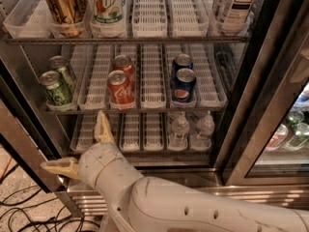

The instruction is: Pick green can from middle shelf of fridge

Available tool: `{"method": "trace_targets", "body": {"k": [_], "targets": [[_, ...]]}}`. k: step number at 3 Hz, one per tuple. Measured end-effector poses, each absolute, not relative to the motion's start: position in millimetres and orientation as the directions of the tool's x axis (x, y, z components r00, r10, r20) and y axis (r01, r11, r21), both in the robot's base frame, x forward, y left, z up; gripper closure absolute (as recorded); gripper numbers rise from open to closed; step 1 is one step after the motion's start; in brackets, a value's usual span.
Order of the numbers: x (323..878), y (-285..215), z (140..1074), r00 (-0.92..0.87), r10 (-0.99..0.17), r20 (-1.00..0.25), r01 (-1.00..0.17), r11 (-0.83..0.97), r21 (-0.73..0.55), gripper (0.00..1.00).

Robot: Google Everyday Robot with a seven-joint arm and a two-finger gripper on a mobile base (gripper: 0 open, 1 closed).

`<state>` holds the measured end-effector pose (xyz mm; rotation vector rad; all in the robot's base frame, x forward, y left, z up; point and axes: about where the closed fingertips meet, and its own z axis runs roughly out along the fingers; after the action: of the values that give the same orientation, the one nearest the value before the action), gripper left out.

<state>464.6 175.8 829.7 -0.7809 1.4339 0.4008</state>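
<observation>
Two green cans stand one behind the other in the leftmost lane of the middle shelf (145, 109); the front green can (54, 88) is nearest me. Two red cola cans (119, 87) and two blue Pepsi cans (184, 84) stand in lanes to the right. My gripper (79, 146) is below the shelf, in front of the fridge's lower left. It is open and empty: one finger (102, 127) points up, the other (59, 167) points left. The fridge's steel base (231, 193) runs below.
The top shelf holds a gold can (62, 6), a pale 7UP bottle (106, 5) and a tea bottle (236, 6). Water bottles (179, 129) stand on the lower shelf. A dark door frame (260, 95) stands right. Cables (19, 211) lie on the floor left.
</observation>
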Motion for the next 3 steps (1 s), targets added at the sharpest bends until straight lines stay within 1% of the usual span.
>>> {"method": "trace_targets", "body": {"k": [1,2,3], "targets": [[465,170,824,0.135,-0.183,-0.974,-0.656,0.720,-0.226,0.00],[474,175,822,0.156,-0.149,-0.976,-0.656,0.723,-0.215,0.00],[483,184,822,0.161,-0.149,-0.976,-0.667,0.712,-0.218,0.00]]}}
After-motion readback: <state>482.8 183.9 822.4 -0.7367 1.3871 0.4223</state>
